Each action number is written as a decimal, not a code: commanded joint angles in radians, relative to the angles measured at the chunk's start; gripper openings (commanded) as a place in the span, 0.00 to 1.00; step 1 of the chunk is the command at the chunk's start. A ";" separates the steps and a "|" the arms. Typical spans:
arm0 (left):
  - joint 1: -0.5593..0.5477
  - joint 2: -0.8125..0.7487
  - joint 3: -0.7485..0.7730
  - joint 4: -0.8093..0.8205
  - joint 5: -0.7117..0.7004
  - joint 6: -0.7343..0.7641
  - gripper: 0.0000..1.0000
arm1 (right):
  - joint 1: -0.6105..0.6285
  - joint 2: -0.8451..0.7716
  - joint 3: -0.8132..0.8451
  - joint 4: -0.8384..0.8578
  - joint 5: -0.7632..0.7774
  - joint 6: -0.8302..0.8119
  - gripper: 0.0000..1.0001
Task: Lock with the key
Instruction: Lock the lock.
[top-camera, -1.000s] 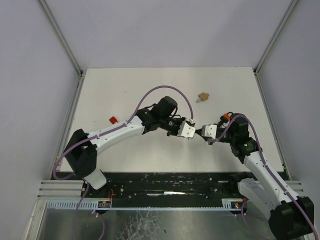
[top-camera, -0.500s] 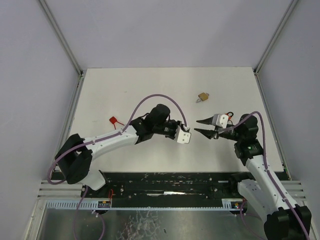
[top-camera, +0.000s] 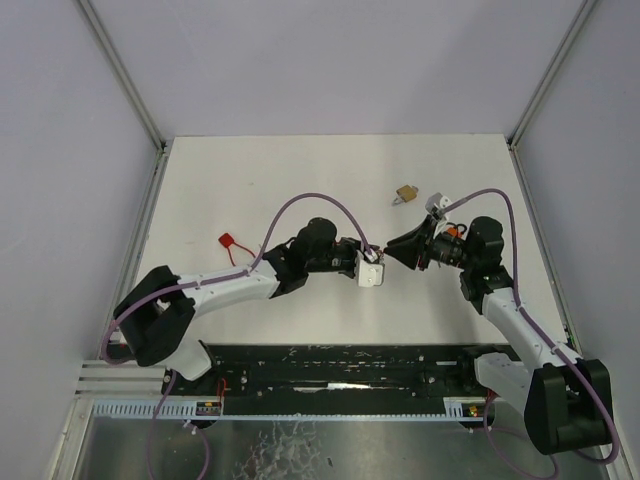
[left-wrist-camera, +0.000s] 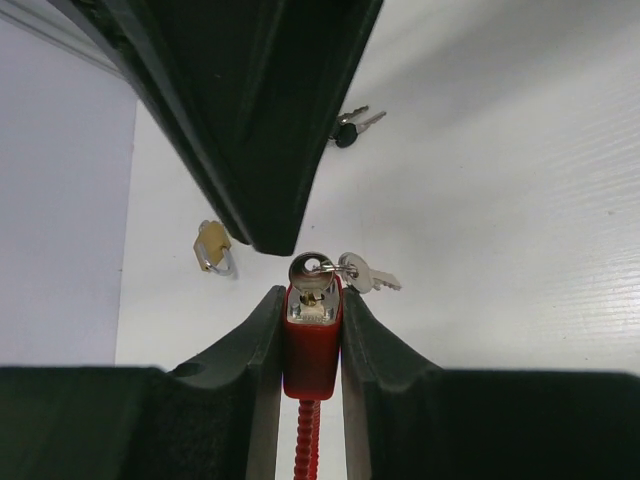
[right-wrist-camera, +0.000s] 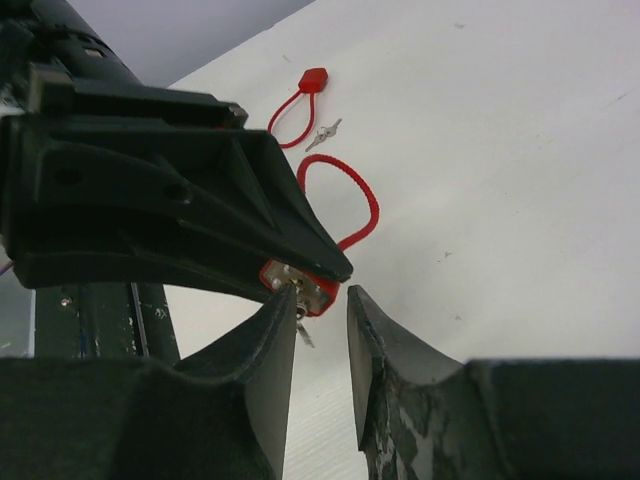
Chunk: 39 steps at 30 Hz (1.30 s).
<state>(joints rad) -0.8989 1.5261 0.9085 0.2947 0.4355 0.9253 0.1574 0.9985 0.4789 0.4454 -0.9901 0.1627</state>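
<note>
Left gripper (left-wrist-camera: 312, 300) clamps the red lock (left-wrist-camera: 312, 350), key (left-wrist-camera: 312, 273) seated in its end; right gripper (right-wrist-camera: 321, 296) stands parted, empty, just beside the key.

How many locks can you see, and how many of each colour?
Red locks: 2 (the held red lock in the left gripper, and the loose red lock on the table)
Gold lock: 1
Total: 3

Lock (left-wrist-camera: 311, 345) red, key (left-wrist-camera: 313, 274) silver, padlock (left-wrist-camera: 211, 245) brass.
</note>
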 joint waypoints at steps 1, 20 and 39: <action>-0.010 0.027 0.046 0.095 -0.020 -0.023 0.00 | 0.009 -0.003 0.020 0.072 0.011 0.090 0.33; -0.010 0.045 0.071 0.079 -0.059 -0.049 0.00 | 0.073 0.009 0.057 -0.084 0.056 -0.115 0.09; 0.069 0.126 0.337 -0.473 0.318 0.008 0.00 | 0.151 -0.068 0.176 -0.852 0.036 -1.606 0.00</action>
<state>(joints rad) -0.8600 1.6238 1.1149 -0.0208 0.5465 0.8852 0.2886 0.9470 0.5900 -0.0448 -0.9447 -0.8188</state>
